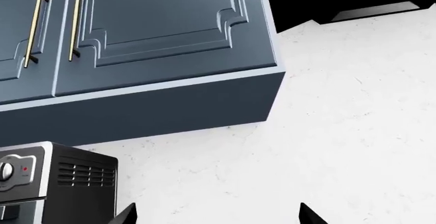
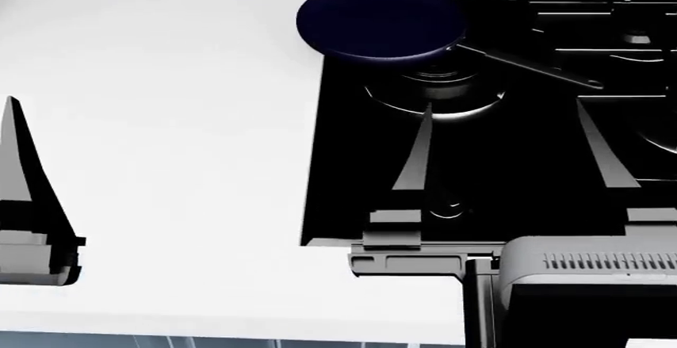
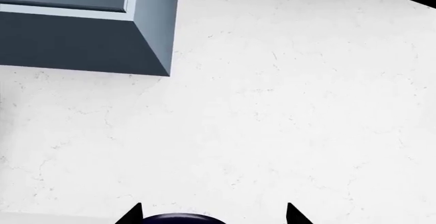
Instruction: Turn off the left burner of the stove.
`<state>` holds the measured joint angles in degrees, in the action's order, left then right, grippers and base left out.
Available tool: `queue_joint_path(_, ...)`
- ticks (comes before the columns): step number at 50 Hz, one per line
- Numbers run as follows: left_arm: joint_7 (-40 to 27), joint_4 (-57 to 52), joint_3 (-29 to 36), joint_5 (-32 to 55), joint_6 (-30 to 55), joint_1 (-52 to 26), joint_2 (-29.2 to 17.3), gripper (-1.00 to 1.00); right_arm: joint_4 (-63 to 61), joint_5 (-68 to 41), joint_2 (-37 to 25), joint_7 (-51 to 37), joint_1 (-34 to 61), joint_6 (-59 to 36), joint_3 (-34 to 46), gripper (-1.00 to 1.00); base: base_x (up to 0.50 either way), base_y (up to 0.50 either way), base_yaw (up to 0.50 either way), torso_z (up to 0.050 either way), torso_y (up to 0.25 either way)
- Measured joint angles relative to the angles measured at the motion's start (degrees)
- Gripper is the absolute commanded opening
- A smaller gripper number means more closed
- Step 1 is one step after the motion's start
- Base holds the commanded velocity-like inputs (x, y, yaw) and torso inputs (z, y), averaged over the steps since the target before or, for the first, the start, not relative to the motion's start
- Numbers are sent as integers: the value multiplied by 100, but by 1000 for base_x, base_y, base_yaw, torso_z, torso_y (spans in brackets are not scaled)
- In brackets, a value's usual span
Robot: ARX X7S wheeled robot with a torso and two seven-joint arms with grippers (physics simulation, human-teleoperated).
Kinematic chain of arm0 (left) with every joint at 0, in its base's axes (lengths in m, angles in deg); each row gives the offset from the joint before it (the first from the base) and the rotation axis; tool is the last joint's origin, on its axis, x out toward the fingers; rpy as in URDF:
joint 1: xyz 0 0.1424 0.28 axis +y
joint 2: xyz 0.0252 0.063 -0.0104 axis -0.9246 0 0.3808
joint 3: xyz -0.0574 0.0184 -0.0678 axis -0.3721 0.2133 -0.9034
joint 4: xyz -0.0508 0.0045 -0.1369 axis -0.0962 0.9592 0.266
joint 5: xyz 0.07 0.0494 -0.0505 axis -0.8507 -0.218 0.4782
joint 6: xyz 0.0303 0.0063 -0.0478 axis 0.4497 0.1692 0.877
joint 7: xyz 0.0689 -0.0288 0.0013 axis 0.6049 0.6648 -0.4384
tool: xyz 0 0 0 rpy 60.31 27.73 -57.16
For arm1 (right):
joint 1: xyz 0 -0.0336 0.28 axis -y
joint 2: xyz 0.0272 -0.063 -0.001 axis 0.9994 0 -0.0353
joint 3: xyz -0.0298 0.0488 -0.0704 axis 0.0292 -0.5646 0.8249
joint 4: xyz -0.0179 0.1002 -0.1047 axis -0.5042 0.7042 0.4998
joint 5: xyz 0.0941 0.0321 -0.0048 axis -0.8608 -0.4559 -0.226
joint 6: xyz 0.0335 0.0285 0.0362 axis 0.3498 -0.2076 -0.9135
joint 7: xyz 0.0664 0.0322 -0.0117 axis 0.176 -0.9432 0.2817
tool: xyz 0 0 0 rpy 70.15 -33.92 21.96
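Note:
The glossy black stove [image 2: 349,166] fills the right of the head view. Its left burner [image 2: 436,94], with a shiny rim, sits partly under a dark blue pan [image 2: 376,19] whose handle points right. My right gripper [image 2: 511,146] hovers open over the stove's front, its fingers spread wide. One finger [image 2: 414,154] points at the burner. A small round knob [image 2: 449,208] shows just beside that finger's base. The right wrist view shows the pan's rim [image 3: 170,219] between the open tips. My left gripper [image 1: 218,218] is open over the white counter, holding nothing.
White counter [image 2: 170,126] spreads left of the stove, with my left finger [image 2: 16,158] over its left edge. More burners and thin grates [image 2: 624,43] lie at the right. The left wrist view shows blue cabinets [image 1: 150,40], a black toaster oven [image 1: 61,183] and white wall.

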<state>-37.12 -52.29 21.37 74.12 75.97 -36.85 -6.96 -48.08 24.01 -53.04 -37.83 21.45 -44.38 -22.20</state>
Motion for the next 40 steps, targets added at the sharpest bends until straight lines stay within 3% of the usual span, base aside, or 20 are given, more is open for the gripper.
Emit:
queue_joint_path(27,-47,-81,17,54,39,1,-50,100,-88,-132,-32,-42,-22,-41,7,100,0,0,0,0,0)
queue_joint_path(40,-76,-123,29,57,10,55,-83,100,-68,-143,-47,-61,-82,47,19,100,142,0,0,0,0)
